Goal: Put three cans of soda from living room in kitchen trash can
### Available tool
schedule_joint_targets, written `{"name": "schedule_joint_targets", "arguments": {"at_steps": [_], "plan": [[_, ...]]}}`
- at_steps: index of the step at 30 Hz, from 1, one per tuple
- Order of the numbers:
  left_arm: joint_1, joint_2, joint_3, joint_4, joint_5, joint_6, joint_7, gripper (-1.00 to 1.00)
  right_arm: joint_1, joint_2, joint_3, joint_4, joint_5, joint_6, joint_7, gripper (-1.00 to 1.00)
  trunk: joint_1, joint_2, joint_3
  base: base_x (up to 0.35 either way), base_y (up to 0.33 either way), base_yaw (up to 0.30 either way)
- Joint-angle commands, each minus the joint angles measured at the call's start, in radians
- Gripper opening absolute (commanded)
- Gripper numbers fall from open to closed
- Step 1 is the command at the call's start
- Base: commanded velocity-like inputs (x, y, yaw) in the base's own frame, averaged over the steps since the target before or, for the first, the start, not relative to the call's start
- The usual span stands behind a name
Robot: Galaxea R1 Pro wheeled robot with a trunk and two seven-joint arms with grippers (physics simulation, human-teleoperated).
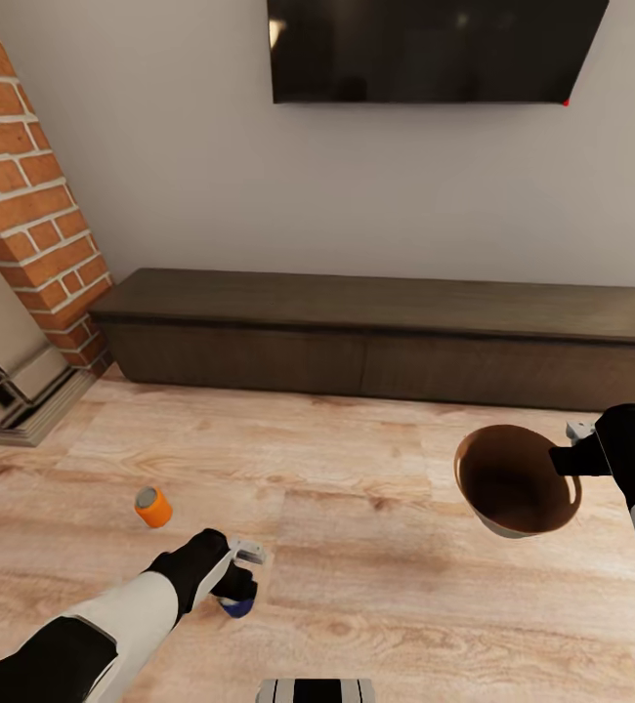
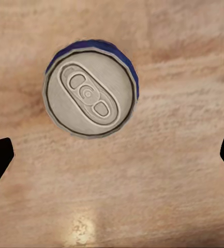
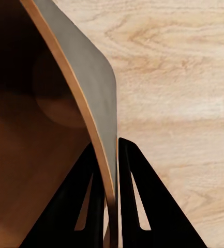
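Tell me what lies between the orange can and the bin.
Bare wood floor in the head view, between orange can and bin; nothing else.

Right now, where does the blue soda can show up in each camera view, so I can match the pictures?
Head view: the blue soda can sits low and left of centre, partly hidden under the left claw.
Left wrist view: seen top-down, upper middle, silver lid facing the camera.
Right wrist view: I see the trash can wall, pinched by the right claw.
Shared landmark: the light wood plank floor.
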Motion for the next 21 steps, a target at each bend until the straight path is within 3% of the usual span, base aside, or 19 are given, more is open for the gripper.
{"name": "schedule_joint_targets", "arguments": {"at_steps": [1,21], "plan": [[0.000,0.000,0.000,-0.003,0.000,0.000,0.000,1.00,-0.001,0.000,-0.001,0.000,-0.014,0.004,0.004,-1.00,0.000,0.000,0.000,0.257,0.011,0.000],[0.005,0.001,-0.003,-0.026,0.000,-0.001,-0.003,1.00,-0.001,0.003,0.002,0.000,-0.013,0.004,0.004,-1.00,0.000,0.000,-0.001,0.112,0.014,0.000]]}}
